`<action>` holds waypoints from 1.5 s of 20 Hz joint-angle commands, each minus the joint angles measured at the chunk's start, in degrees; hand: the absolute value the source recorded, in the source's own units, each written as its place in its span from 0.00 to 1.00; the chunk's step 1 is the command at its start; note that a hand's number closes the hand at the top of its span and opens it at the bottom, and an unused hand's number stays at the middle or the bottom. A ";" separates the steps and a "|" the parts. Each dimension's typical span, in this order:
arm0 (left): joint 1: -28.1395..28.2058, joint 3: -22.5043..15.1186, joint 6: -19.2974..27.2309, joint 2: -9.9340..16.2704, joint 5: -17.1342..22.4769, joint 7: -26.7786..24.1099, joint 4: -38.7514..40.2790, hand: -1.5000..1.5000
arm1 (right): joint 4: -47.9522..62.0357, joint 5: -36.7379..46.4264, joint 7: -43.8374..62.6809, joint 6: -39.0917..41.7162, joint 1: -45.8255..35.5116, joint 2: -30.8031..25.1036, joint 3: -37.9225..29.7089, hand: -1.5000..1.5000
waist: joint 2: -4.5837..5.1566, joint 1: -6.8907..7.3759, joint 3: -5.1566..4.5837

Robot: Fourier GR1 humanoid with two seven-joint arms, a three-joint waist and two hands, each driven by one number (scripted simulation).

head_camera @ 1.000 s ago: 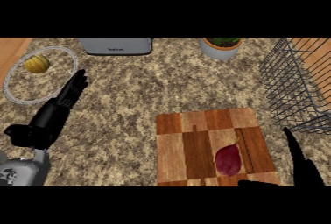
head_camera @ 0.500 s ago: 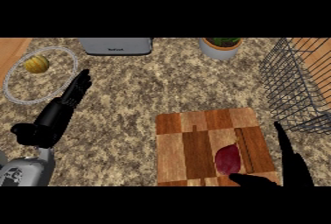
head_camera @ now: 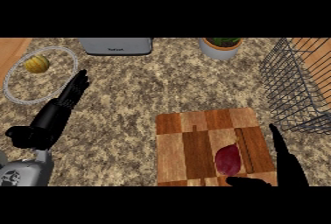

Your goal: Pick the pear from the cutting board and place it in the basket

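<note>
A dark red pear (head_camera: 227, 160) lies on the wooden cutting board (head_camera: 187, 144) at the near right of the speckled bench (head_camera: 142, 92), close to the board's near edge. The right hand (head_camera: 284, 164) stands at the board's right edge, fingers straight and thumb reaching in just below the fruit — spread open beside the pear, with nothing in its grasp. A wire basket (head_camera: 294, 87) sits at the right of the bench, just beyond the board's far right corner. At the left, the left hand (head_camera: 55, 116) rests open, fingers pointing away toward a round plate (head_camera: 16, 89) carrying a yellow fruit (head_camera: 37, 64). A grey appliance (head_camera: 116, 45) and a potted plant (head_camera: 221, 47) line the far edge.
</note>
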 commanded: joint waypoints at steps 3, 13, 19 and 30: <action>-0.33 2.40 -1.27 -0.79 -0.52 1.75 -0.37 0.50 | 6.26 3.58 -0.32 0.33 -3.03 3.56 0.31 0.00 | 0.01 0.02 0.01; -0.75 1.27 -1.18 -4.52 -4.31 0.47 0.64 0.50 | 13.63 4.37 0.06 2.55 -8.34 7.24 -1.92 0.00 | 0.03 0.05 0.00; -0.02 3.86 -4.24 -3.18 -3.19 -1.92 1.74 0.50 | 19.65 2.71 -6.13 0.93 -5.46 7.12 -3.68 0.00 | 0.04 0.00 0.01; 1.00 2.16 -2.59 -6.61 -5.63 2.25 -3.08 0.50 | 28.95 -0.18 -9.88 3.71 -11.91 10.64 -4.30 1.00 | 0.03 0.21 0.02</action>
